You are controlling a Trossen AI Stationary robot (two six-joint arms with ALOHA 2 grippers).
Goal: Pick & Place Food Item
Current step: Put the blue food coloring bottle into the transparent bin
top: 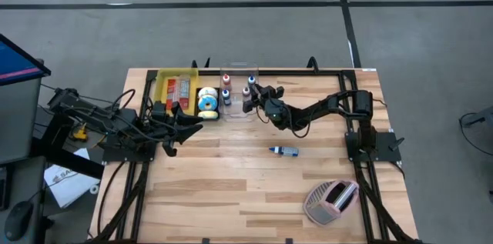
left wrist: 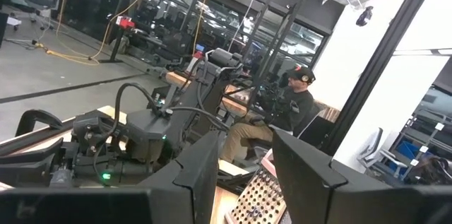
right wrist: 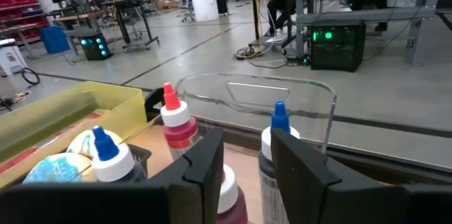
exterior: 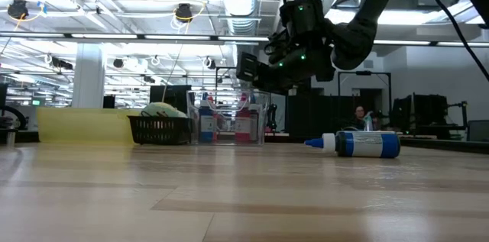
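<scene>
The food item (top: 206,101), a round yellow, white and blue pack, lies in a black basket (top: 208,115) at the table's far left; it also shows in the right wrist view (right wrist: 53,167). Beside it, a clear container (top: 239,71) holds several squeeze bottles. My right gripper (right wrist: 247,146) is partly closed at this container. A dark red bottle's white shoulder (right wrist: 229,181) shows in the gap between its fingers, and red-capped (right wrist: 176,121) and blue-capped (right wrist: 279,128) bottles stand just beyond. My left gripper (top: 189,125) waits open, raised near the basket's near side.
A yellow bin (top: 176,86) stands left of the basket. A blue-labelled bottle (top: 285,151) lies on its side mid-table. A pink and white basket (top: 331,198) sits near the front right. Bare wood lies between them. A person sits beyond the table (left wrist: 289,107).
</scene>
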